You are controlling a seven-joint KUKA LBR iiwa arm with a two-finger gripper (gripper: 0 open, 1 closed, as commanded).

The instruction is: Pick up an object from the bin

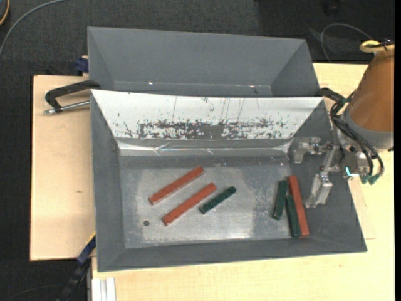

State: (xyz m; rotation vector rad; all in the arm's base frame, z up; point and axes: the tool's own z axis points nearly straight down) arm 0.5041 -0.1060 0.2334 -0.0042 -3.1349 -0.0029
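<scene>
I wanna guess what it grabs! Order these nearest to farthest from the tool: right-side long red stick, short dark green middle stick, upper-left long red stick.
1. Long red stick, right side, beside the tool.
2. Short dark green stick, middle.
3. Upper long red stick, left.

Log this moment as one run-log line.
gripper at right side of grey metal bin | nearest: long red bar, two dark green bars, beside it | mid-floor: two red bars, short green bar
</scene>
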